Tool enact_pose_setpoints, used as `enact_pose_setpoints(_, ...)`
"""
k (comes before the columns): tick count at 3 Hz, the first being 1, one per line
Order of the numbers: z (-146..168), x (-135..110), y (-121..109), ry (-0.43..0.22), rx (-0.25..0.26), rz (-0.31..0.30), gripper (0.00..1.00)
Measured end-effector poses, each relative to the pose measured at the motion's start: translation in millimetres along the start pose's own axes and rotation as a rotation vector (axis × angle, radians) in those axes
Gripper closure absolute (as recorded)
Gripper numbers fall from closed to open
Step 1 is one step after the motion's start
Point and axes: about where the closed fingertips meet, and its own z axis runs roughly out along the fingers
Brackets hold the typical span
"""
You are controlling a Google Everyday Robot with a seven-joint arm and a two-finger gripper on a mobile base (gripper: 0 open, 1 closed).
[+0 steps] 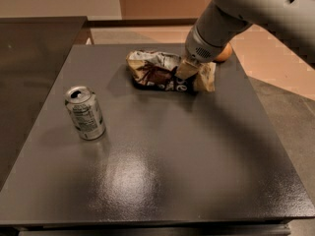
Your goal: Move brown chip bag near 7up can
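Planted with claw (188, 70) atop chip bag (155, 73), hold impossible to tell, for hauling toward can (85, 113) far leftward.

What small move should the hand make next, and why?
Probably secure a hold on the brown chip bag: the hand is down on its right part, and the 7up can stands well apart, toward the front left.

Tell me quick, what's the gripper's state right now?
Gripper: down at the brown chip bag; closing; whether it holds yet cannot be told.
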Motion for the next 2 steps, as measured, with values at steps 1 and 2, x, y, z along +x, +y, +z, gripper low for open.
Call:
enact_pose_setpoints(1, -21.4, -14.8, 27.2, -0.009, -0.021, 0.004, 1.00)
enact_pose_setpoints(2, -31.5, -31.2, 61.3, 0.001, -0.061, -0.002, 1.00)
